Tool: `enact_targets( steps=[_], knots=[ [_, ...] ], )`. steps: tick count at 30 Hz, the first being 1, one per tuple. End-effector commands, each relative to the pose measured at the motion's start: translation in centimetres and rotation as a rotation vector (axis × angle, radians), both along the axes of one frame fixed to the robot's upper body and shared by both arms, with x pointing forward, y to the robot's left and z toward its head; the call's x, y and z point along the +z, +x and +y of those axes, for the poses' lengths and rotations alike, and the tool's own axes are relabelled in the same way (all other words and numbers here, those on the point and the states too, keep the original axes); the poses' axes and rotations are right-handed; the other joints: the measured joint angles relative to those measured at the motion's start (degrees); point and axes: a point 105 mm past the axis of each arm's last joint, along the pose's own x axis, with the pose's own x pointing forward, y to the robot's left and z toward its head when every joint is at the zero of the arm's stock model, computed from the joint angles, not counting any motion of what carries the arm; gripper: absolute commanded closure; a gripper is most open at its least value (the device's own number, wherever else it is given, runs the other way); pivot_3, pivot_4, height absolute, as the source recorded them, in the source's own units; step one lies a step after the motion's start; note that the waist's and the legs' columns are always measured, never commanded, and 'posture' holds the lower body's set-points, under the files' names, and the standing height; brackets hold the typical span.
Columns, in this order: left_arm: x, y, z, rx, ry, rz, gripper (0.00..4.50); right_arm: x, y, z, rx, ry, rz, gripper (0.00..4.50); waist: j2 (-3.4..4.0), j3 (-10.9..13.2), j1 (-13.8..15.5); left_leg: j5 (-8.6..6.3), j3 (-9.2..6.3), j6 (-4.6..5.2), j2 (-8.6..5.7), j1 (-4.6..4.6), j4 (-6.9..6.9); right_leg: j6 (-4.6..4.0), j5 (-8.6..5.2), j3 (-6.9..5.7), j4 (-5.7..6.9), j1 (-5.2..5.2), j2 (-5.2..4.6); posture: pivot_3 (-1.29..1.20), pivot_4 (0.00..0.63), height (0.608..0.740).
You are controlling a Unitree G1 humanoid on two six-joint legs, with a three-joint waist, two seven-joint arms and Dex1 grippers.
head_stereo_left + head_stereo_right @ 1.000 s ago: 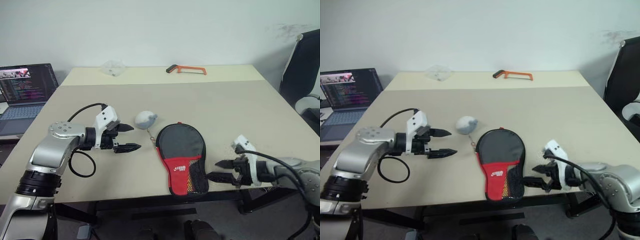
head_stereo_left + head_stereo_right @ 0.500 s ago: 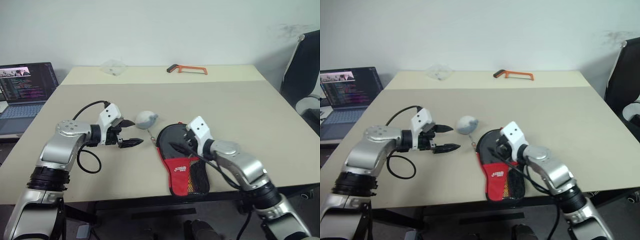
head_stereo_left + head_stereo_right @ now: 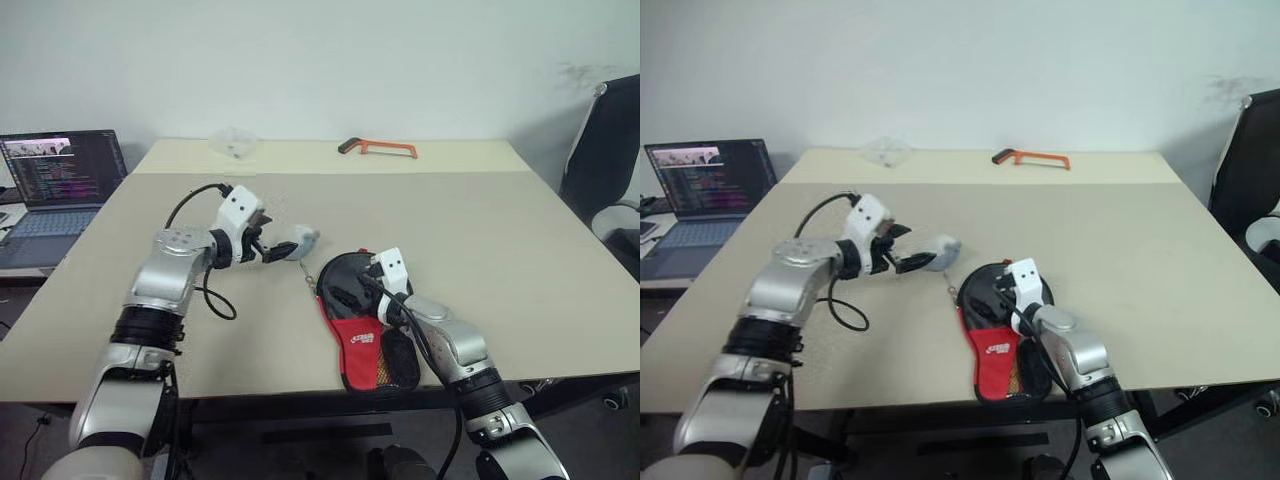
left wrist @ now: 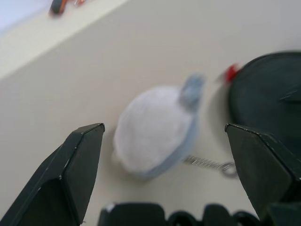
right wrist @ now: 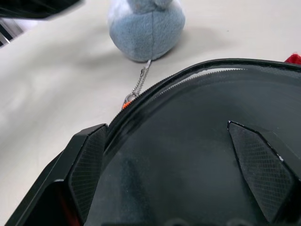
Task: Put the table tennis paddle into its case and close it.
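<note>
Right claw [image 3: 352, 292] now over case [image 3: 365, 322]

Blurred in left wrist view: round plush toy and case [image 4: 268, 94], case cut off at 3 o'clock. Right gripper [image 3: 352, 297] covers case's black top [image 3: 345, 275]; contact not discernible.

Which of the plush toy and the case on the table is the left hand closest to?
The small greyish-white round plush toy, just ahead of the open left hand. The paddle-shaped case, black and red, lies under the right hand.
</note>
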Motion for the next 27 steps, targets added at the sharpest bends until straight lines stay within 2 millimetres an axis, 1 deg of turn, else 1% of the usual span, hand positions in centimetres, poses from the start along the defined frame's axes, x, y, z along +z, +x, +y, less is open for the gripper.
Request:
enact_targets(
  steps=[1,3,5,7,11,14,17,20,21,22,24,27],
  knots=[
    [0.4,1.4,-0.1,0.065,0.032,-0.011,0.0,-3.6,-0.8,-1.1,-0.034,-0.051,0.124,0.04,-0.08,-0.1,0.0,0.0,-0.01,0.0,0.0,0.0,0.01,0.0,0.0,-0.01,0.01,0.01,0.0,0.0,0.15,0.74],
    [-0.1,2.0,-0.9,0.058,0.045,-0.012,0.0,-3.5,-0.7,-1.0,-0.038,-0.044,0.126,0.04,-0.11,-0.1,0.0,0.0,-0.02,0.0,0.0,0.0,0.01,-0.01,0.01,0.0,0.01,0.01,-0.02,0.0,0.15,0.74],
    [-0.4,2.6,-2.1,0.055,-0.004,-0.002,0.0,-3.3,-0.4,-1.2,-0.065,-0.018,0.144,0.04,-0.14,-0.2,0.0,0.0,-0.02,0.0,-0.01,-0.01,0.01,-0.01,0.01,-0.01,0.0,0.01,-0.05,0.0,0.15,0.74],
    [-1.4,2.7,-3.2,0.029,0.014,0.02,0.0,-3.4,-0.3,-1.5,-0.072,-0.026,0.146,0.04,-0.15,-0.2,0.0,0.0,-0.02,0.0,0.0,-0.01,0.01,-0.01,0.02,0.02,0.0,0.0,-0.13,0.0,0.15,0.74],
    [-3.6,3.6,-3.7,0.101,0.073,0.08,0.0,-3.7,-0.5,-1.6,-0.07,-0.055,0.145,0.04,-0.15,-0.2,0.0,0.0,-0.01,0.0,0.0,0.0,0.01,-0.02,0.02,0.03,0.01,0.0,-0.15,0.0,0.15,0.74],
    [-4.9,4.1,-4.6,0.133,0.13,0.09,0.0,-3.4,-0.8,-1.3,-0.057,-0.056,0.142,0.04,-0.15,-0.3,0.1,0.0,-0.03,0.0,-0.01,0.0,0.01,-0.01,0.01,0.0,0.01,0.02,-0.15,0.0,0.15,0.74],
    [-5.4,4.6,-5.6,0.156,0.171,0.072,0.0,-3.3,-1.0,-1.0,-0.042,-0.074,0.134,0.04,-0.16,-0.4,0.3,0.0,-0.05,0.0,-0.07,-0.03,0.01,0.01,0.01,-0.04,-0.01,0.03,-0.14,0.0,0.15,0.74],
    [-4.8,5.1,-6.3,0.174,0.167,0.03,0.61,-3.5,-1.1,-1.1,-0.041,-0.09,0.137,0.0,-0.17,-0.5,0.4,-0.01,-0.07,0.0,-0.1,-0.03,0.0,0.04,0.01,-0.05,-0.01,0.04,-0.15,0.0,0.15,0.74],
    [-4.6,5.2,-6.6,0.174,0.158,0.016,0.89,-3.6,-1.1,-1.1,-0.042,-0.091,0.141,0.0,-0.16,-0.5,0.4,-0.01,-0.07,0.0,-0.1,-0.02,0.0,0.04,0.01,-0.06,-0.01,0.04,-0.15,0.0,0.15,0.74],
    [-4.3,5.3,-7.0,0.179,0.149,-0.002,1.2,-3.8,-1.0,-1.3,-0.053,-0.099,0.15,0.0,-0.15,-0.5,0.4,-0.01,-0.09,0.0,-0.09,-0.02,0.0,0.06,-0.01,-0.07,-0.01,0.04,-0.15,0.0,0.15,0.74],
    [-3.8,5.6,-7.6,0.188,0.146,-0.036,1.98,-4.4,-0.9,-1.9,-0.079,-0.127,0.174,0.0,-0.16,-0.5,0.4,-0.01,-0.11,0.0,-0.08,-0.02,0.0,0.2,-0.09,-0.08,-0.01,0.05,-0.15,0.0,0.15,0.74],
    [-3.2,5.9,-8.0,0.199,0.203,-0.121,3.0,-5.3,-1.0,-2.3,-0.079,-0.181,0.194,0.0,-0.17,-0.6,0.4,-0.01,-0.11,0.0,-0.09,0.0,0.0,0.28,-0.13,-0.09,-0.01,0.09,-0.16,0.0,0.15,0.74]
  ],
)
